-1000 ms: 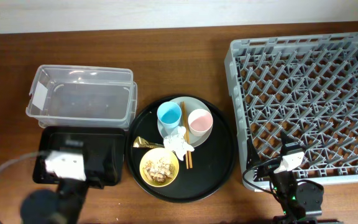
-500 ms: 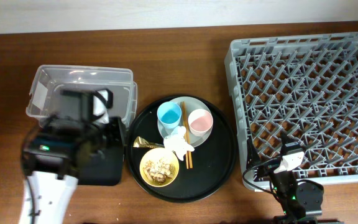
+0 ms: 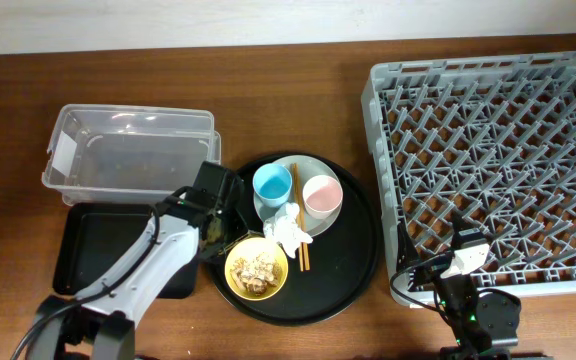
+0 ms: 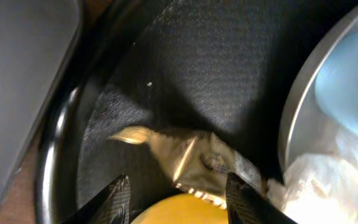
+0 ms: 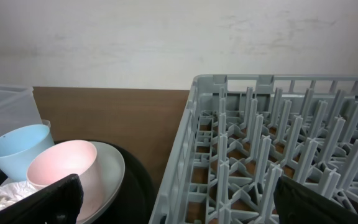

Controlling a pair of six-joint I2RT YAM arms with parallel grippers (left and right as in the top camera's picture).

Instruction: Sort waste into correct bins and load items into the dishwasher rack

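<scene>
The gold wrapper (image 4: 185, 152) lies on the round black tray between the yellow bowl (image 3: 257, 268) of food scraps and the tray's left rim. My left gripper (image 4: 179, 202) hovers just above the wrapper and the bowl's edge, jaws apart and holding nothing; in the overhead view it (image 3: 218, 212) covers most of the wrapper. The white tissue (image 3: 288, 228) lies on the plate (image 3: 306, 164), beside the blue cup (image 3: 272, 184), the pink-lined cup (image 3: 321, 196) and the chopsticks (image 3: 299, 250). My right gripper (image 5: 179, 211) stands wide open and empty at the front left corner of the rack (image 3: 488, 160).
The clear tub (image 3: 128, 150) stands at the back left, with the flat black tray (image 3: 98, 245) in front of it, under my left arm. The round black tray (image 3: 353, 260) lies between these bins and the rack. The right arm's cable (image 3: 403, 280) loops by the rack's corner.
My left arm has swung from over the flat black tray, past the clear tub, to the round tray's left side above the wrapper. The right arm has not moved.
</scene>
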